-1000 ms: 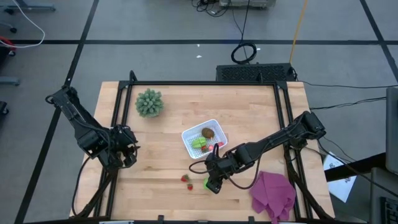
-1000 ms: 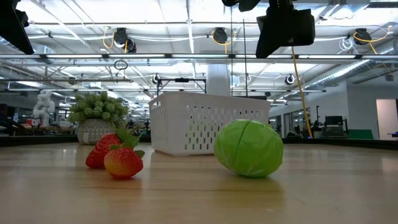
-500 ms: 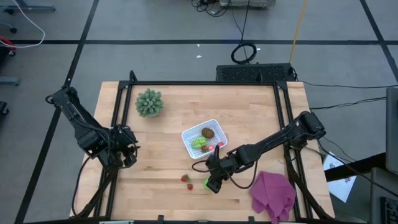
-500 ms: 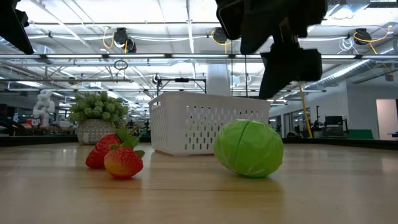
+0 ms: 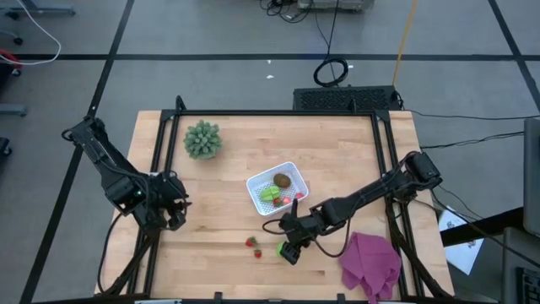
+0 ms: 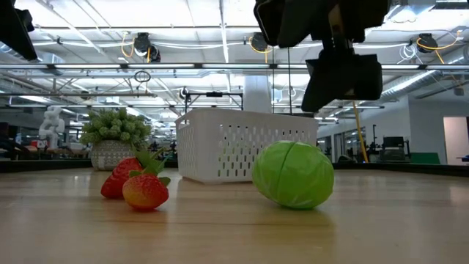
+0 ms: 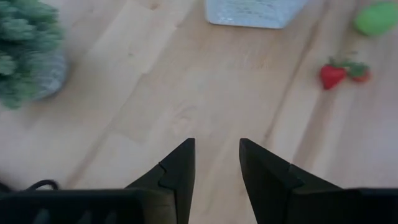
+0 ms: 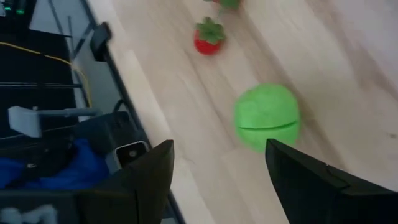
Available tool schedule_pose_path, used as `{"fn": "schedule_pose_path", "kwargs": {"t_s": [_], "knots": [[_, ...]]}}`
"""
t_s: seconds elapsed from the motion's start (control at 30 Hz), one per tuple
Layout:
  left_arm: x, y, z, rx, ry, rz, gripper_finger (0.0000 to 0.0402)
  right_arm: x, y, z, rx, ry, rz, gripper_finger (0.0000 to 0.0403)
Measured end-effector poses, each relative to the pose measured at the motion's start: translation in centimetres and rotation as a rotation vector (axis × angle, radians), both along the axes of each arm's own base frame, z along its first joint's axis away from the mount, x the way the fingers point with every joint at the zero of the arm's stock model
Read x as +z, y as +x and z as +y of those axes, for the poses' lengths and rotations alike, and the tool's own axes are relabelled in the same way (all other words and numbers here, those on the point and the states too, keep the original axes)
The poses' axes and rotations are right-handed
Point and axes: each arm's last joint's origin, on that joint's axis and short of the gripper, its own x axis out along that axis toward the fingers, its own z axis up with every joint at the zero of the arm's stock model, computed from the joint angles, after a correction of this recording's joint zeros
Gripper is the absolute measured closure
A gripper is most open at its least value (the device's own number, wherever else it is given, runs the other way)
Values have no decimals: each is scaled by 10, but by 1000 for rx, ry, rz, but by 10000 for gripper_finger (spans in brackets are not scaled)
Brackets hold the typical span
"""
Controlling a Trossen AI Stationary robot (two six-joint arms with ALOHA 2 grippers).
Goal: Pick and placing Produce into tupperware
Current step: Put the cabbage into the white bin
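Note:
The white tupperware [image 5: 277, 187] sits mid-table and holds a brown round piece [image 5: 283, 179], a green leafy piece [image 5: 269, 194] and red pieces [image 5: 294, 198]. On the wood nearer the near edge lie two strawberries [image 5: 251, 243] and a round green ball [image 5: 281, 248]. The ball [image 6: 293, 174] and the strawberries [image 6: 139, 183] rest on the table in front of the tupperware [image 6: 245, 145]. My right gripper [image 8: 217, 168] hangs open just above the green ball [image 8: 267, 117], touching nothing. My left gripper [image 7: 216, 165] waits open at the table's left side.
A spiky green plant [image 5: 202, 139] stands near the far left corner. A purple cloth [image 5: 371, 262] lies at the near right corner. Black frame rails [image 5: 160, 160] run along the table's left and right sides. Bare wood lies between the left gripper and the strawberries.
My right gripper has come down over the green ball and edged slightly toward the table's near edge. The ball, the strawberries and the tupperware have stayed where they were.

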Motion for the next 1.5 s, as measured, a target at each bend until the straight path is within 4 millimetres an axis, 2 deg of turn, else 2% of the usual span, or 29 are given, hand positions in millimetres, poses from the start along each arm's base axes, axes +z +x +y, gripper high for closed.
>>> {"fn": "schedule_pose_path", "kwargs": {"t_s": [0.2,0.5,0.83,0.93,1.07,1.23,1.37,1.5], "knots": [[3,8,-10,-70,-73,-50,275,1,-1,4,-6,-17,-19,161],[3,11,-14,-130,-60,-65,275,-3,-2,7,19,-43,-11,165],[2,11,-13,-131,-50,-55,275,37,15,11,41,-15,-123,208],[2,11,-13,-137,-46,-54,274,42,16,16,36,4,-146,214],[2,11,-13,-137,-46,-54,274,29,22,31,30,49,-160,219],[2,11,-13,-137,-46,-54,275,4,25,42,83,92,-50,223],[2,11,-13,-125,-54,-56,275,11,29,37,86,141,-53,223],[2,10,-13,-120,-60,-57,275,8,28,33,83,142,-4,223]]}}
